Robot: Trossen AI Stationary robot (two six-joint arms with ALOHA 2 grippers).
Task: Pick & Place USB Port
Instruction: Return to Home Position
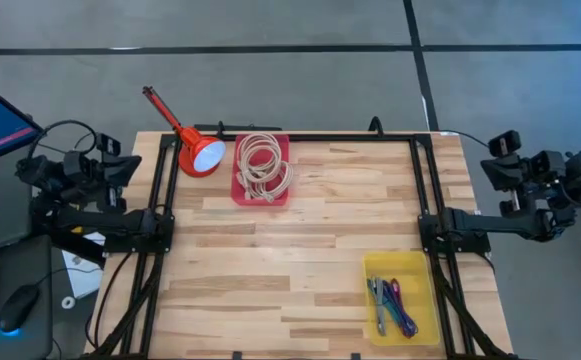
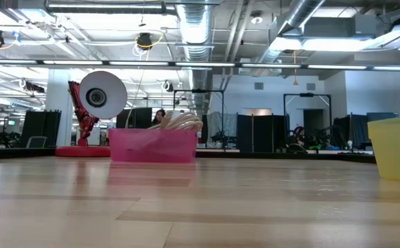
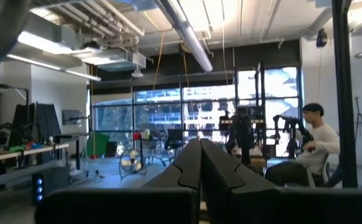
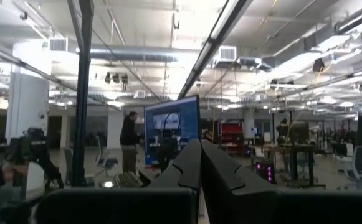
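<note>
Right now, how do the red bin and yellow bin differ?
Contents: the red bin holds a pale coiled cable; the yellow bin holds a few thin coloured cables. Place: the red bin sits beside the red lamp on the left arm's side; the yellow bin sits on the right arm's side, near the opposite table edge. Both are open-topped and rest on the table.

Light wooden plank table [image 1: 310,250], black metal frame [image 1: 320,137] running along the far edge and down both sides. 3 items sit directly on it. 1 red bin [image 1: 260,201] at far edge, left of centre. 1 red desk lamp [image 1: 200,155] just beside that bin, at the far-left corner. 1 yellow bin [image 1: 402,260] near the front-right corner, well apart from the other 2.
</note>
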